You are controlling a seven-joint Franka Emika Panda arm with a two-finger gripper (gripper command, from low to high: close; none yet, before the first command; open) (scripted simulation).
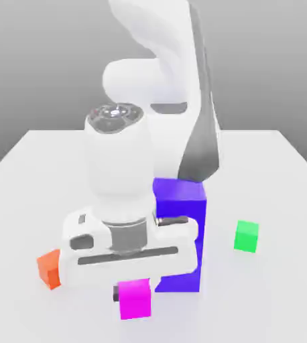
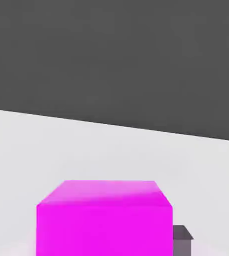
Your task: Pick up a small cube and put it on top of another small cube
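The small cube (image 1: 135, 299) is bright magenta and sits low at the front of the white table, just in front of the big blue-purple block (image 1: 181, 228). My gripper (image 1: 135, 292) comes down on it from above and is shut on it, with the white hand directly over it. A dark fingertip (image 1: 116, 293) shows against the cube's side toward the exterior view's left. In the hand view the small cube (image 2: 104, 220) is very close, with a grey fingertip (image 2: 182, 239) pressed against its side. Whether the cube rests on the table or hangs just above it, I cannot tell.
An orange small cube (image 1: 49, 268) lies beside the hand at the exterior view's left. A green small cube (image 1: 247, 236) lies at the right, past the blue-purple block. The white table (image 1: 277, 295) ends close in front of the magenta cube.
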